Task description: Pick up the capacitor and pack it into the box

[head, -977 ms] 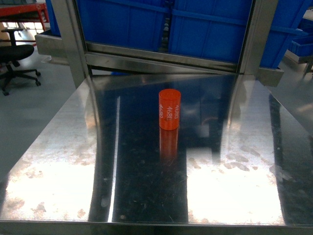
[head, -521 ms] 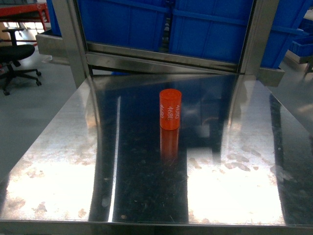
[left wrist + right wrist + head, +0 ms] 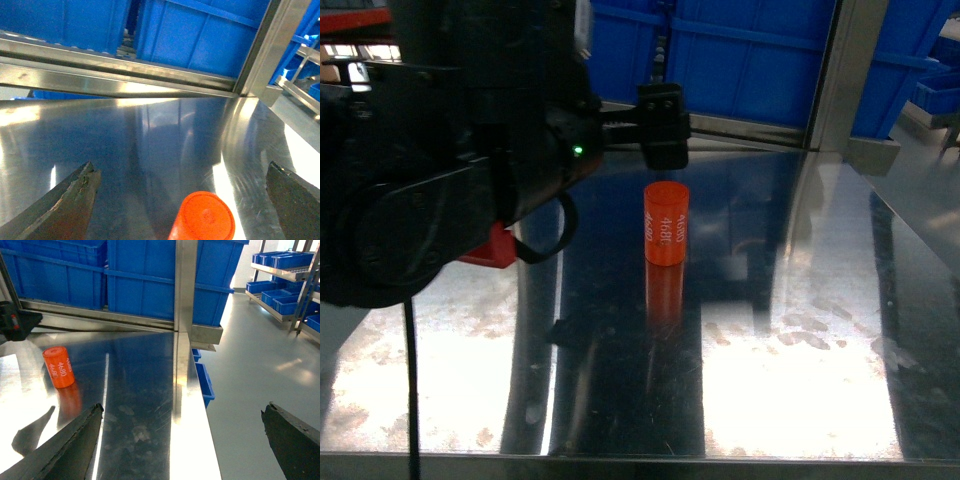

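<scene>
— How far has it got, would you say?

— Barely begun, I'd judge. The steel table (image 3: 800,330) carries just the one orange capacitor (image 3: 667,222), standing upright near the middle. Nothing grips it, and nothing is packed.

— And the arms?

— The left arm (image 3: 450,170) fills the left of the head view, its left gripper (image 3: 185,192) poised above the capacitor. From that wrist the jaws stand wide apart, one finger at each side of the orange top (image 3: 204,216), touching nothing. The right gripper (image 3: 182,442) hangs well off to the side, over the table's right edge, jaws spread just as wide and empty.

— So what's left?

— Everything, I reckon: close on it, lift it, carry it, pack it.

— Into which box?

— I can't tell. Big blue bins (image 3: 750,60) sit behind the steel frame (image 3: 835,80), but whether one of those is meant isn't clear. The arm hides much of the table's left side, and there's a small red part (image 3: 492,247) under it I can't identify.
</scene>
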Tool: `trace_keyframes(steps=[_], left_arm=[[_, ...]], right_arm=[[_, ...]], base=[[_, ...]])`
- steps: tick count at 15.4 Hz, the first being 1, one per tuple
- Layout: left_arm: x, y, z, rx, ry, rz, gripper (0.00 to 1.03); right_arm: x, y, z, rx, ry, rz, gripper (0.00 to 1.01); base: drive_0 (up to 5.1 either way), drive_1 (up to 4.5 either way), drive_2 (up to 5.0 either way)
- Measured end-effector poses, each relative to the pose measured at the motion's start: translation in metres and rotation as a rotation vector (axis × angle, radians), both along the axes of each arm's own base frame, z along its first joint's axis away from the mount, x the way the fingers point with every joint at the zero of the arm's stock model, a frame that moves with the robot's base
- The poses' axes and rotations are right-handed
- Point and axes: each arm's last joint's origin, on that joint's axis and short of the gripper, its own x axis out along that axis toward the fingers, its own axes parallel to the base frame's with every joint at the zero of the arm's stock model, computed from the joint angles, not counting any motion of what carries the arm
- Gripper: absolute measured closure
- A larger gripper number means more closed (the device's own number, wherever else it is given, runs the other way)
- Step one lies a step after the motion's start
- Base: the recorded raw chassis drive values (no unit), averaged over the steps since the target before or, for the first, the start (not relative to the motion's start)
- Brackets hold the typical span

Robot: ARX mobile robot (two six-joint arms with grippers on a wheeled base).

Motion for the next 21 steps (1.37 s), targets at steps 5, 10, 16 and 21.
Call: trace_keyframes(steps=[5, 10, 16, 21], left_arm=[[0.022, -0.026, -0.046, 0.050, 0.097, -0.042, 0.05], [0.043, -0.037, -0.095, 0.093, 0.203, -0.059, 0.19], [0.019, -0.013, -0.075, 0.021, 0.165, -0.035, 0.58], [-0.095, 0.080, 0.034, -0.023, -0.163, 0.064, 0.59]], right_arm=[[0.000, 0.000, 0.000, 0.000, 0.000, 0.000, 0.03], [0.000, 0.000, 0.000, 0.000, 0.000, 0.000, 0.03], [0.000, 0.000, 0.000, 0.000, 0.000, 0.000, 0.03], [0.000, 0.000, 0.000, 0.000, 0.000, 0.000, 0.03]], base=[[0.0, 0.00, 0.0], [0.0, 0.00, 0.0], [0.0, 0.00, 0.0], [0.0, 0.00, 0.0]])
